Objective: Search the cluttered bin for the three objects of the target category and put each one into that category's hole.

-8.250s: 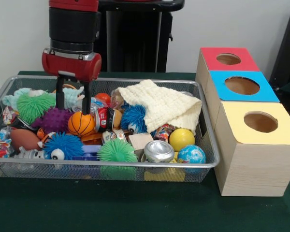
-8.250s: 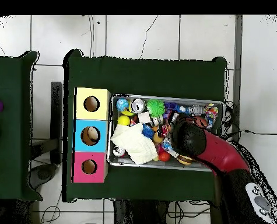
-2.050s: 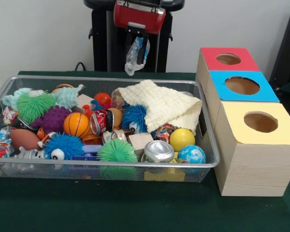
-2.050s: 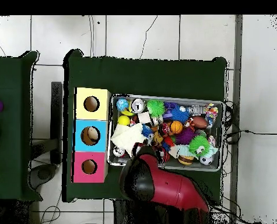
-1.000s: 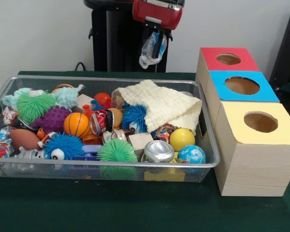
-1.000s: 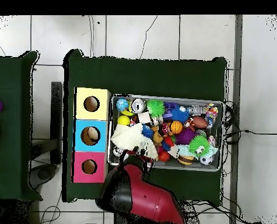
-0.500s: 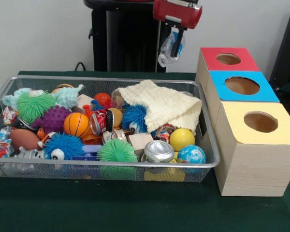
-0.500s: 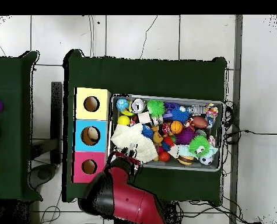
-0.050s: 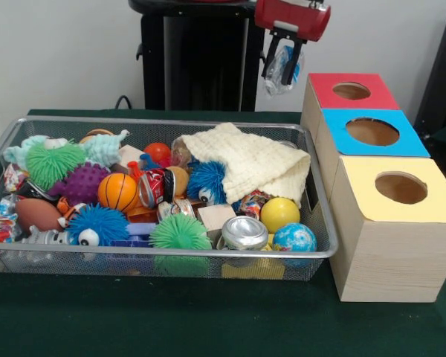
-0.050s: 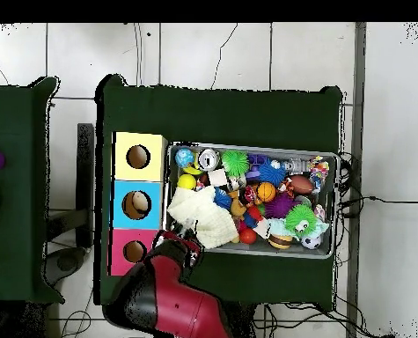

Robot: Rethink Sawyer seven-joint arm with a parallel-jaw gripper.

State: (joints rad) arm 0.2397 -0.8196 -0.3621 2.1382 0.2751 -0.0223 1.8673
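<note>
- A red gripper (image 9: 282, 65) hung high at the far side of the table, just left of the red-topped box (image 9: 351, 91), its two dark fingers clenched around a crumpled clear plastic bottle (image 9: 278, 71).
- The bottle dangled between the fingers, clear of the bin and not yet over any hole.
- Three wooden boxes stood in a row at the right of the table: the red-topped one farthest, a blue-topped box (image 9: 372, 132) in the middle, and a yellow-topped box (image 9: 398, 189) nearest. Each had a round hole in its top.
- A wire mesh bin (image 9: 321, 223) sat left of the boxes on the green table (image 9: 208, 320).
- In the bin, a cream knitted cloth (image 9: 249, 160) lay at the far right corner.
- Near it lay an orange basketball toy (image 9: 117, 190), a crushed red soda can (image 9: 157, 184), a silver can (image 9: 244, 233), a yellow ball (image 9: 280, 213) and a blue globe ball (image 9: 294, 238).
- Fuzzy toys in green (image 9: 180, 232), blue (image 9: 98, 224) and purple (image 9: 80, 183) filled the left part.
- From overhead, the red arm (image 10: 172, 299) reached toward the red-topped box.
</note>
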